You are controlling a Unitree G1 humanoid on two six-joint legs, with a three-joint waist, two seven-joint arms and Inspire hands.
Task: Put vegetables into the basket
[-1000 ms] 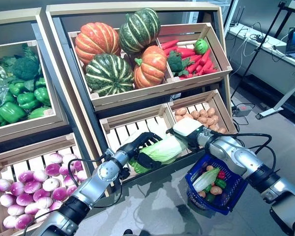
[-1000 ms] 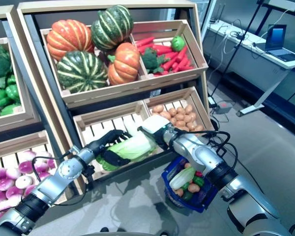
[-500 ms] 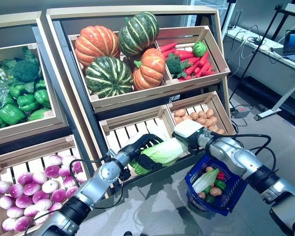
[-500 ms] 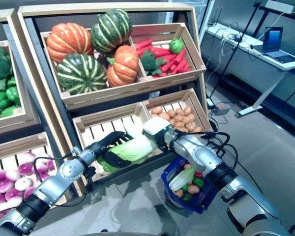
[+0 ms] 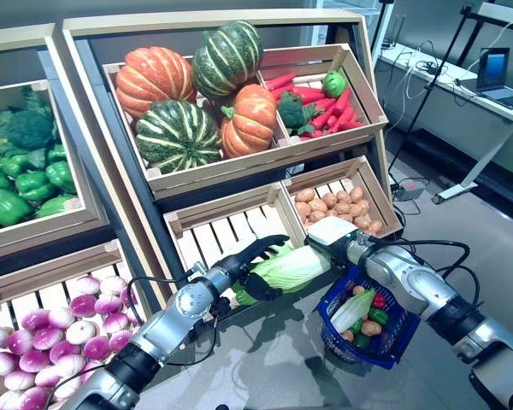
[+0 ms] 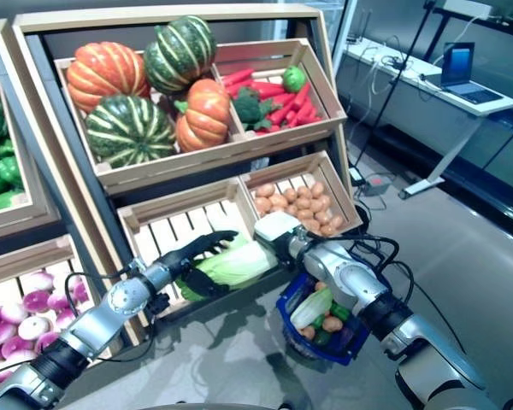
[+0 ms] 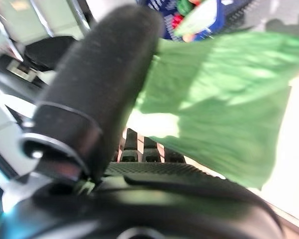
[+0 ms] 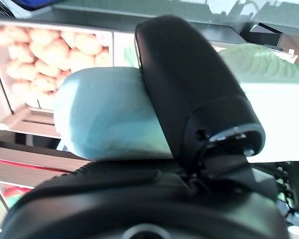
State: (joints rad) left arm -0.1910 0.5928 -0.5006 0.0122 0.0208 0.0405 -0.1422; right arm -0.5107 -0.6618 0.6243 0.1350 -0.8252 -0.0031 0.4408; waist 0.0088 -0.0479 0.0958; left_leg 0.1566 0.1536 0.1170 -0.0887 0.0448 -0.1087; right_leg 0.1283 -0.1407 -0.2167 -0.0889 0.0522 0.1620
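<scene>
A pale green napa cabbage (image 5: 292, 267) hangs in front of the stand's lower crate, just left of the blue basket (image 5: 333, 340) on the floor. My left hand (image 5: 239, 263) lies along its leafy end with straight fingers on top and the thumb below; the cabbage shows past that thumb in the left wrist view (image 7: 224, 114). My right hand (image 5: 340, 237) is curled round the white stem end (image 8: 104, 114), just above the basket's rim. The basket holds a long pale green vegetable (image 5: 356, 311), a red pepper and small round brown ones.
The wooden vegetable stand (image 5: 239, 171) with slanted crates stands right behind the hands. A desk with a laptop (image 5: 494, 67) and its legs are at the far right, with open grey floor (image 5: 265, 376) in front of the stand.
My left hand's fingers have straightened on the cabbage. The cabbage and my right hand have dropped slightly toward the basket. The camera has shifted, so the whole picture has moved.
</scene>
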